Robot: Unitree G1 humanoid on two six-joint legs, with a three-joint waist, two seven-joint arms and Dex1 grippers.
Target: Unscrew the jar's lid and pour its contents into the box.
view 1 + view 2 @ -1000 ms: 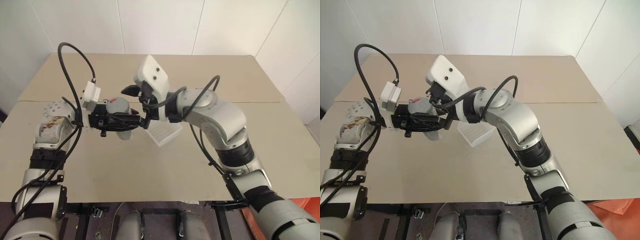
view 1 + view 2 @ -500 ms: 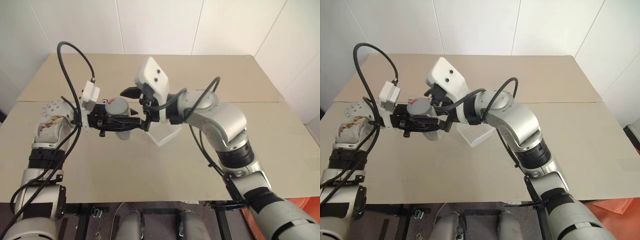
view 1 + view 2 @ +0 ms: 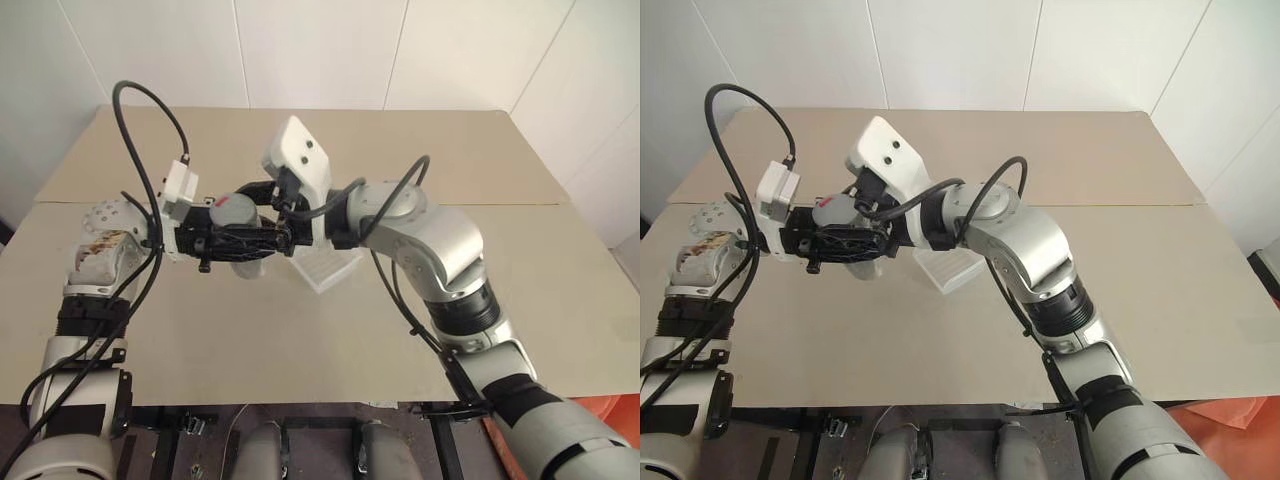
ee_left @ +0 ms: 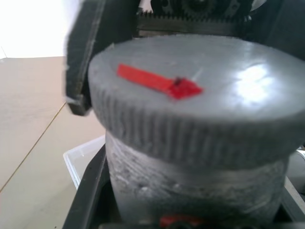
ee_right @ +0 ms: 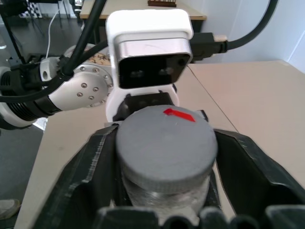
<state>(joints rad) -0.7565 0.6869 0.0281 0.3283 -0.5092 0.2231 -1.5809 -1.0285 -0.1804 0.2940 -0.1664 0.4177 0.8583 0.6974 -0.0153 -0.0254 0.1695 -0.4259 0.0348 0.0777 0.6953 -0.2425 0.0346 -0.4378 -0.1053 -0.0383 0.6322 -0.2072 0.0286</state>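
Right gripper [image 5: 164, 167], two black fingers, clamped on the round grey ribbed screw lid with a red mark on top [image 5: 166, 143], one finger on each side of the lid's rim. Left gripper [image 3: 262, 240], also black-fingered, closed around the body of the small clear cylindrical jar [image 4: 190, 191], holding it upright above the table, lid still seated on the jar. In the left wrist view the jar wall below the lid looks frosted grey, with a bit of red label at its lower edge; contents cannot be told. Both grippers meet at the jar from opposite sides, left arm coming in from the robot's left, right arm reaching across from the right with its white wrist camera housing [image 3: 297, 152] above the lid. Small square translucent white plastic box with low ribbed walls [image 3: 330, 268] sits on the beige tabletop [image 3: 300, 340], just below and to the right of the held jar, partly hidden by the right wrist; what shows of its inside looks empty. Jar is off the table, beside the box and not over its centre.
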